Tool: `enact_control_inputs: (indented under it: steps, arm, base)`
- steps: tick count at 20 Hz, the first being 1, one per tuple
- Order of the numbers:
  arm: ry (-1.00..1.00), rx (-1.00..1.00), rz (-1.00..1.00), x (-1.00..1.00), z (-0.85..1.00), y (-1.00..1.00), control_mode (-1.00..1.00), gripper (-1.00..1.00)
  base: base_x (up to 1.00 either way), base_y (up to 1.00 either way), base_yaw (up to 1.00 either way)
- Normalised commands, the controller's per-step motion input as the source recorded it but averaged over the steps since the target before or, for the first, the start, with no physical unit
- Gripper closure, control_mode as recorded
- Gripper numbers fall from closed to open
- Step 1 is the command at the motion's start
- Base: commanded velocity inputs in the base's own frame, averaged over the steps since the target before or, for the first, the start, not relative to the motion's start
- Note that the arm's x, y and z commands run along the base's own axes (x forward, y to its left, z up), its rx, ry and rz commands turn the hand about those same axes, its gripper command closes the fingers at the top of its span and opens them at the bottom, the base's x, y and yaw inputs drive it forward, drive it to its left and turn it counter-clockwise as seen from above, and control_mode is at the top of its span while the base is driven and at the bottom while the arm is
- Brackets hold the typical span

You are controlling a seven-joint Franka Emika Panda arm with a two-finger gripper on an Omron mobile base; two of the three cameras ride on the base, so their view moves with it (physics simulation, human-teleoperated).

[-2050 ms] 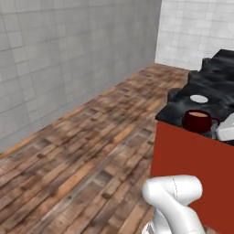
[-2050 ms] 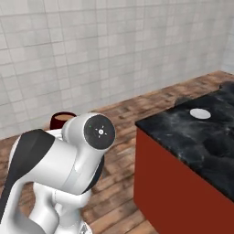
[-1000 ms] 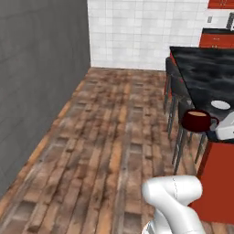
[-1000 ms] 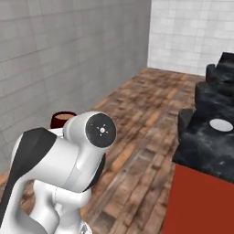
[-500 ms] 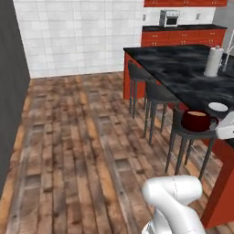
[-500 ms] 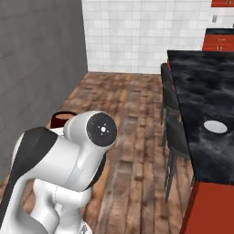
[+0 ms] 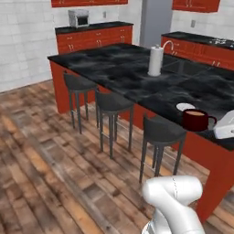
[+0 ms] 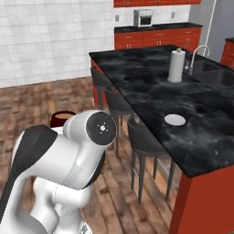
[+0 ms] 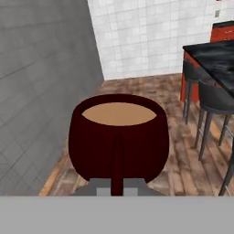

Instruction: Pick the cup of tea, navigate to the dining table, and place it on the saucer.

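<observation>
Plainly one cup (image 9: 118, 137) clamped in pincer (image 9: 117, 185); one saucer (image 8: 175, 119) on worktop (image 8: 201, 137); three stools (image 7: 161, 132); one towel roll (image 8: 175, 65).

maroon tea cup (image 9: 118, 139) upright, saucer (image 8: 175, 119) on table (image 8: 151, 77)

The saucer (image 8: 175, 119) lies on the tabletop (image 8: 151, 98) near its stool-side edge. Three stools (image 7: 160, 132) stand in a row along that edge. Farther along the tabletop, the paper-towel roll (image 8: 175, 66) stands upright just beside the sink faucet (image 8: 199, 54).
</observation>
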Motion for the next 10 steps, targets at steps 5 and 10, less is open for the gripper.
enact_control_inputs:
  steps: [5,10]
  arm:
    - [0.0,0.0,0.0,0.0,0.0,0.0,1.0,1.0]
    - [0.0,0.0,0.0,0.0,0.0,0.0,1.0,1.0]
  base:
    - [0.81,-0.01,-0.62]
    - [0.9,0.11,-0.5]
